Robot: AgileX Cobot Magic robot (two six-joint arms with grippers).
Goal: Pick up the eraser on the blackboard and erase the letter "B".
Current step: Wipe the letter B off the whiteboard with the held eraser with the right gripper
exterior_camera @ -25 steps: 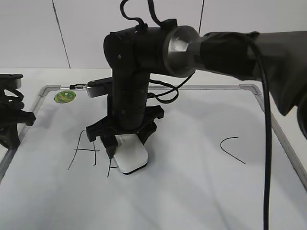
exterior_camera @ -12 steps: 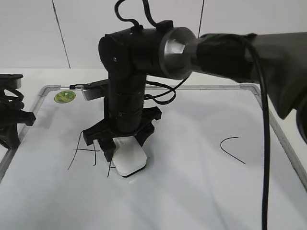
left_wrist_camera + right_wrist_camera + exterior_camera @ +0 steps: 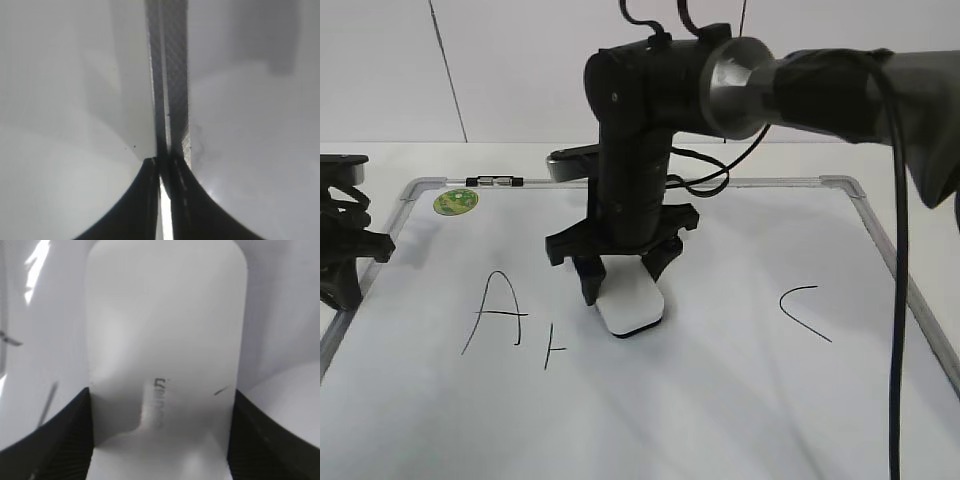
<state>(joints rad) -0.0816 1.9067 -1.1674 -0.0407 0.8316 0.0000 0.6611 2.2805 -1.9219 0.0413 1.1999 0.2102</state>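
The blackboard lies flat with a black "A" on the left and a "C" on the right. Of the letter "B" only a thin upright stroke with a short cross tick shows. My right gripper is shut on the white eraser, which rests on the board just right of that stroke. In the right wrist view the eraser fills the frame between my fingers. My left gripper is at the board's left edge, and in its wrist view its jaws are shut and empty.
A round green sticker sits at the board's far left corner. The grey frame runs round the board and also shows in the left wrist view. The right arm and its cable hang over the right side.
My right gripper has slid the eraser to the right and a little further away, off the spot beside the "A". The remaining stroke of the "B" is now uncovered.
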